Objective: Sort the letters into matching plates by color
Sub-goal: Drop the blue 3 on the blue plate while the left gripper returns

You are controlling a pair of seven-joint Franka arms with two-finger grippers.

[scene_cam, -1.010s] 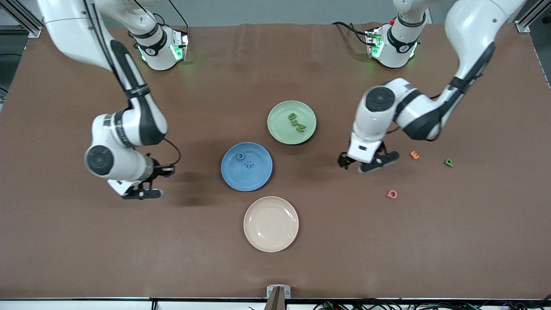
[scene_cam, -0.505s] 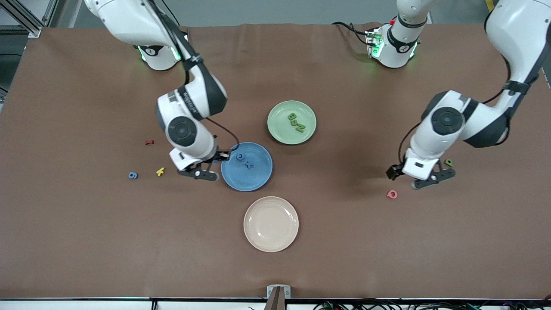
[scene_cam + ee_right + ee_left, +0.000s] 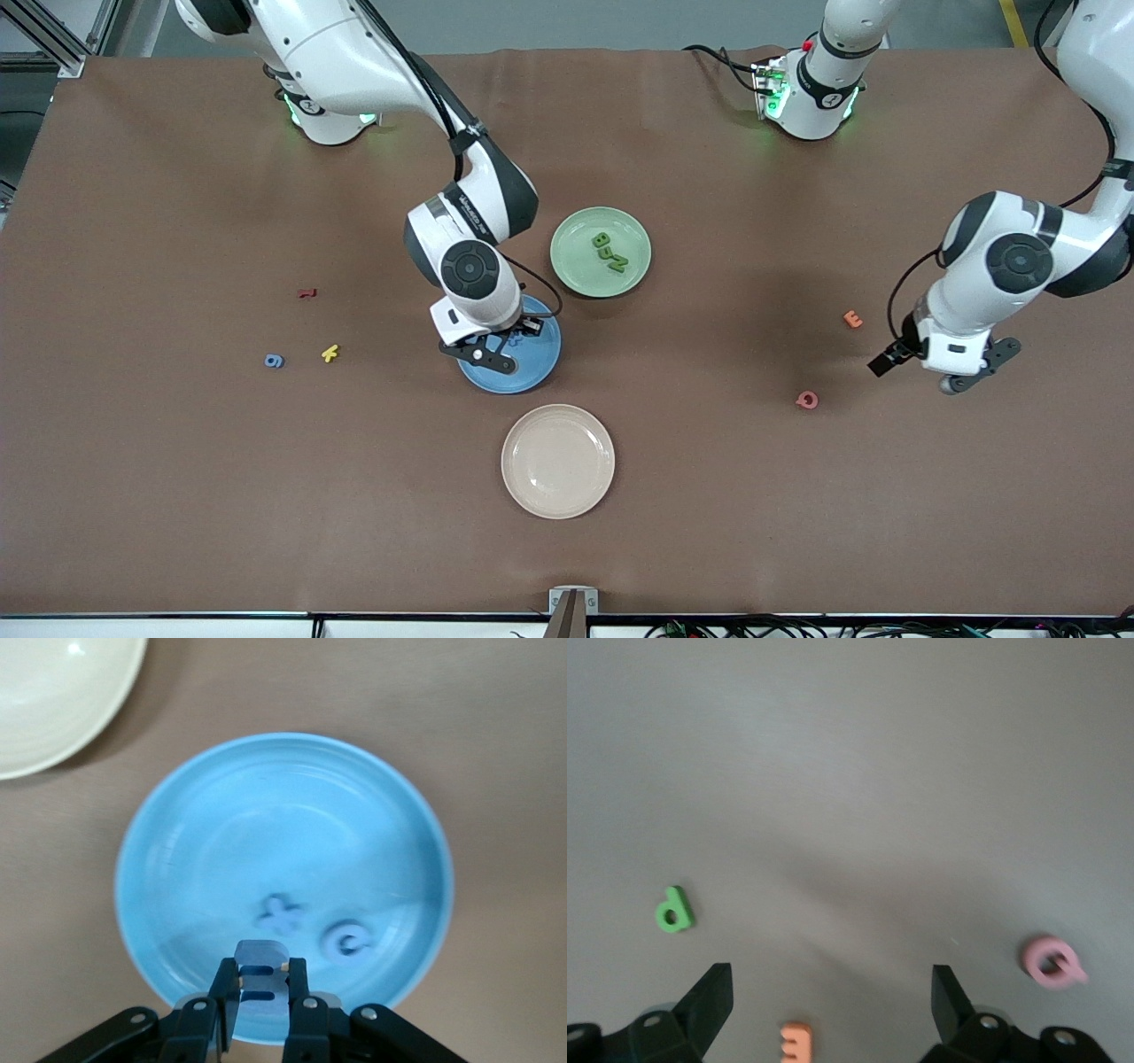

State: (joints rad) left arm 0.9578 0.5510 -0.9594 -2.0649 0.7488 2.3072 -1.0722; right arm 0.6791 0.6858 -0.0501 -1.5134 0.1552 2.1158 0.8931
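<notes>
Matte blue plate, brown cloth-like table, glossy white plastic arms

The right arm is stretched from its base toward the middle of the table, its wrist bent downward; the right gripper is held above the table's centre with its fingers clamped together on a small blue piece. The left arm is folded near its own end of the table, and the left gripper is held over the tabletop with its fingers spread wide, nothing between them.

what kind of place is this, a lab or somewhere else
Probably a robotics lab test bench: two arms bolted along one edge of a brown-covered table, aluminium framing at a corner, loose cables by the front edge, and toy props such as the blue plate.
</notes>
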